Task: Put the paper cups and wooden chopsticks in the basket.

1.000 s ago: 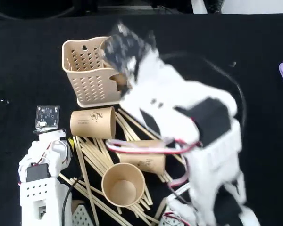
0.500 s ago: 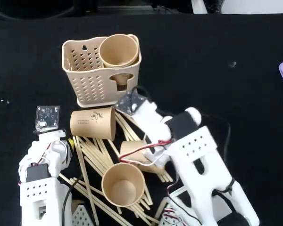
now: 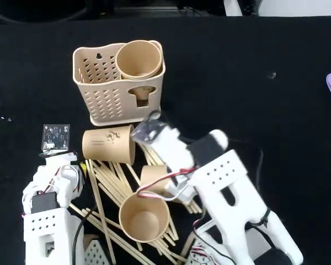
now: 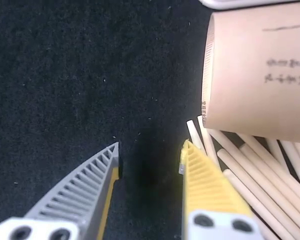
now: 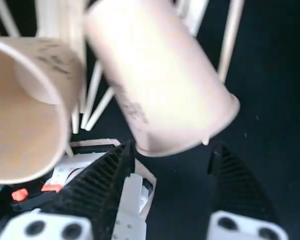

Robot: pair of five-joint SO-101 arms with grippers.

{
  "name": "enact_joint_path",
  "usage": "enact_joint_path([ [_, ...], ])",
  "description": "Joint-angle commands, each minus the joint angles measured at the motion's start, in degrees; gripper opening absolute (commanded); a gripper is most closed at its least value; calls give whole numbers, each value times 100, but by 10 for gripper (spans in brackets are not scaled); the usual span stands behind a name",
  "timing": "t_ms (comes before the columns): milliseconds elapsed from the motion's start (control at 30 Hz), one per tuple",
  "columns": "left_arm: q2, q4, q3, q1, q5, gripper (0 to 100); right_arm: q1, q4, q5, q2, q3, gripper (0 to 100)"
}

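Loads of open surface (image 3: 254,83) is left across the right and top of the high view. The lower middle is jammed though: a lying paper cup (image 3: 107,144), an upright cup (image 3: 144,216) and scattered chopsticks (image 3: 107,185) are squeezed between the left arm (image 3: 47,221) and right arm (image 3: 226,182). The right half of the basket (image 3: 102,99) is taken up by a standing cup (image 3: 139,59); its left half is left free.

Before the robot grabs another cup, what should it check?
1. Right pincer open: ok.
2. Lying cup lined up inside the gap: cannot tell; its end sits just ahead of the tips.
3. Left pincer open and holding nothing: ok.
4. Room left in the basket: ok; the stored cup fills one end.
5. Upright cup out of the way: not ok; it stands right beside the lying cup.
6. Chopsticks packed: not ok; scattered on the table.
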Motion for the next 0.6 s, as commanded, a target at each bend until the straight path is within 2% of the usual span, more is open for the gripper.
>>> enact_joint_path([
  [0,-53,-105,-31,-13,70,202,-431,35,-62,-180,-13,250],
  [133,-53,-105,-31,-13,70,202,-360,26,-62,-180,4,250],
  [400,-53,-105,-31,-13,70,202,554,0,-70,-180,31,250],
  [567,-53,-105,-40,-13,70,202,607,-79,-589,48,31,250],
])
